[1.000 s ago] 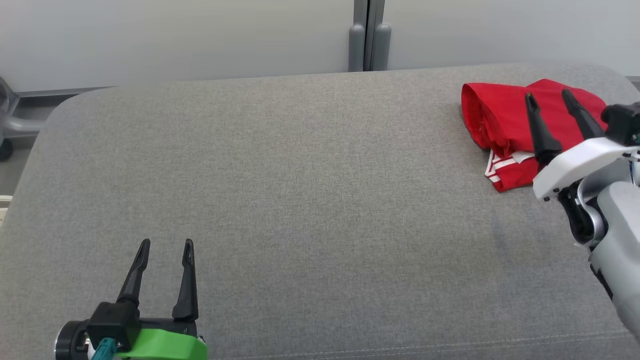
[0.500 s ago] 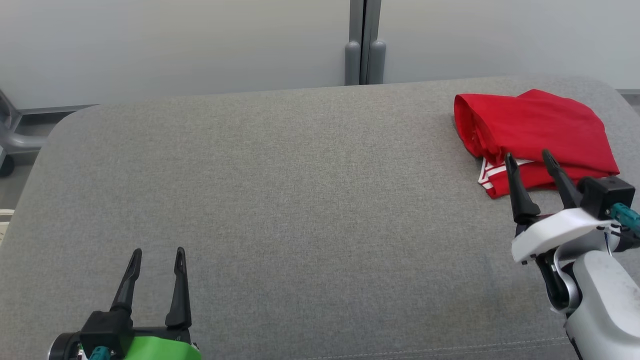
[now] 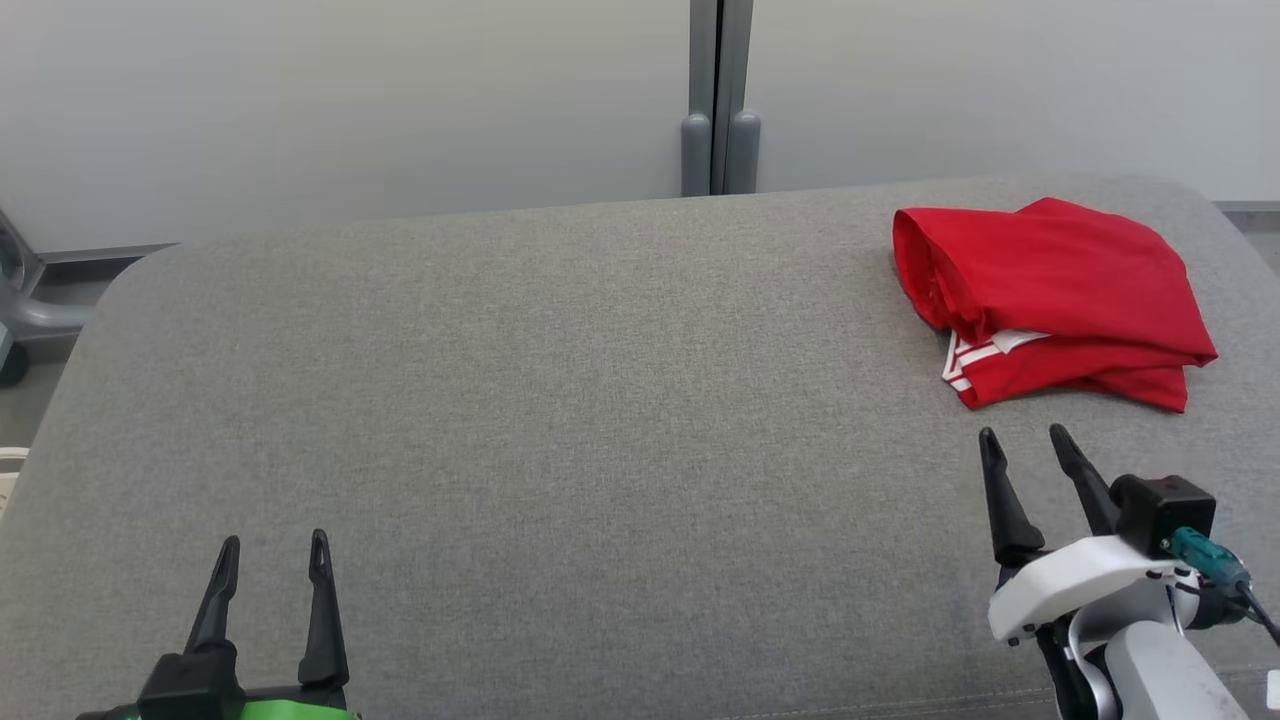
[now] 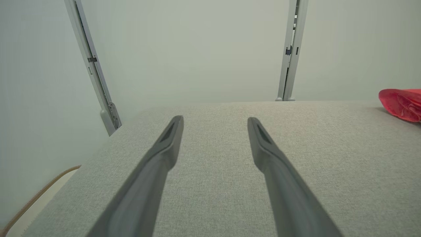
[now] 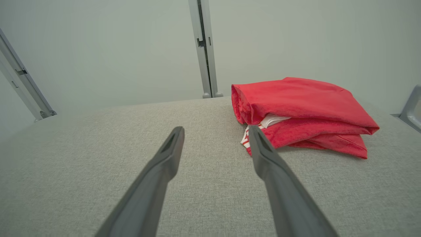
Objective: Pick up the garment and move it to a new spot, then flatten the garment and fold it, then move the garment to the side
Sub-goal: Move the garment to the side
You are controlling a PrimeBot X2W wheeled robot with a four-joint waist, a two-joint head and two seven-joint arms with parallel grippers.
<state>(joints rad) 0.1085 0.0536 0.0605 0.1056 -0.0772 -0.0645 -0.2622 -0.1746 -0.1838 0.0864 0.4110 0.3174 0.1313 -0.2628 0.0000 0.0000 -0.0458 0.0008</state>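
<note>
Now the right gripper (image 3: 1022,435) points forward just short of the folded garment (image 3: 1050,300), the left gripper (image 3: 275,542) well apart from it, both spread wide, holding nothing.

Bright, even diffuse light; soft shadow under red garment (image 3: 1050,290). Wrist views: jaws blurred near lens, wall rails (image 4: 93,65) lean at edges.
</note>
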